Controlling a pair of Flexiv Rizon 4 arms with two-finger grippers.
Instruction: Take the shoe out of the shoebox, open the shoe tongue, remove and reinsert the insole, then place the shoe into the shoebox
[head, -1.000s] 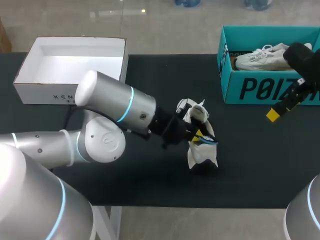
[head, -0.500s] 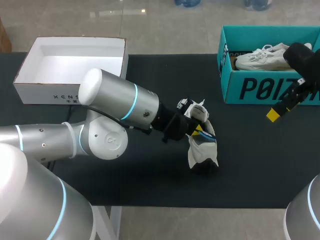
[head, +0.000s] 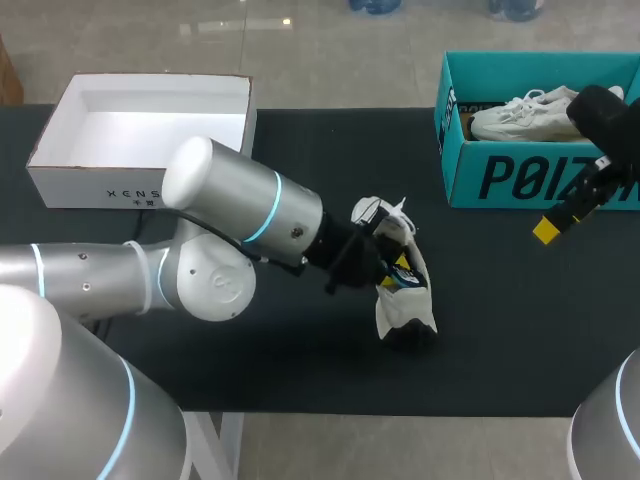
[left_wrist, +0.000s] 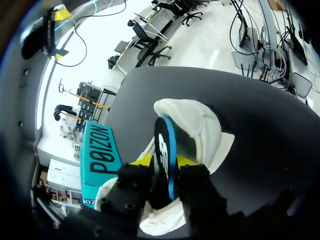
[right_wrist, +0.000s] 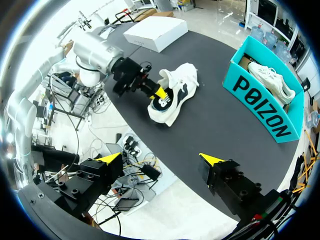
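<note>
**Insole pinched at the shoe's mouth; left arm working, right arm idle**

Head view: the left gripper (head: 392, 268) is coming in from the left and meeting the white shoe (head: 405, 305). The shoe is lying mid-table toward the near edge, well apart from the teal shoebox (head: 520, 180) at far right. A second shoe (head: 520, 112) is sitting inside that box. A white box (head: 140, 150) is sitting at far left. The right gripper (head: 547, 228) is hovering just in front of the shoebox's near wall.

Left wrist view: both yellow tips are clamping a dark, blue-edged insole (left_wrist: 164, 150) from two sides. It is standing on edge, with the shoe's pale opening just ahead of it.

Right wrist view: the right gripper's tips are standing wide apart with nothing between them.

Judgement: the insole step is under way; whether the insole is going out or in, I cannot tell. Nothing is holding the shoe, so it is likely to slide or tip under any push. The stroke should be running along the shoe's length, the insole kept flat and unfolded. The right gripper could be steadying the heel.
</note>
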